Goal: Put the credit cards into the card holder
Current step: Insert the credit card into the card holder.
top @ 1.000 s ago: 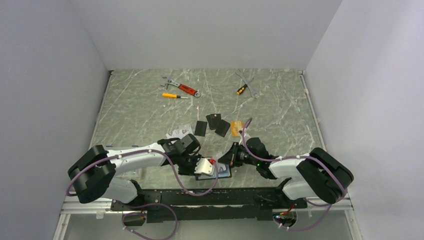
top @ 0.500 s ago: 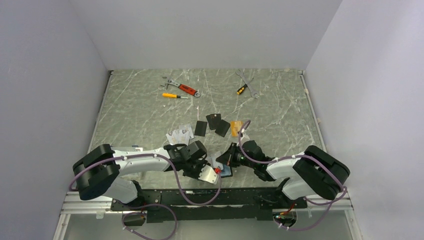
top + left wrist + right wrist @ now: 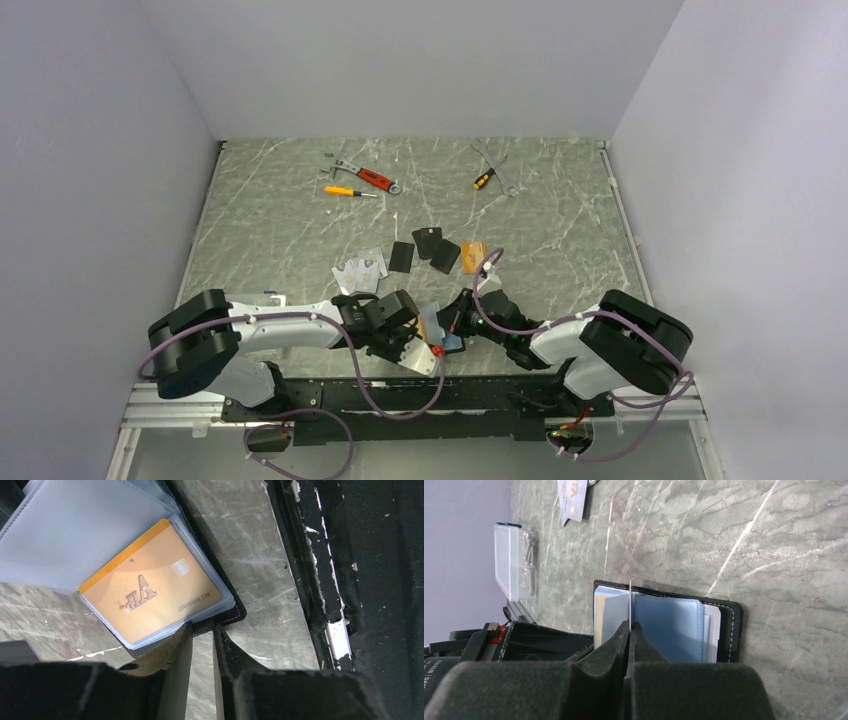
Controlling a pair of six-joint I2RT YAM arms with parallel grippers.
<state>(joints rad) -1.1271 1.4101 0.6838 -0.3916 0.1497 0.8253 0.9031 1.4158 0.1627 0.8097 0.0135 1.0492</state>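
Gold-orange card (image 3: 150,597) is already tucked in a clear pocket (image 3: 226,600) of the card holder (image 3: 734,625), laid open on the desk (image 3: 250,540) right at the left fingers (image 3: 186,642), which are barely parted, nothing gripped. One clear leaf (image 3: 630,600) is pinched upright by the shut right fingers (image 3: 626,632). Another of the credit cards (image 3: 437,250) from well beyond is probably needed next.

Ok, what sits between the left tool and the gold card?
Only the clear sleeve and the rim of the card holder, per left wrist view.
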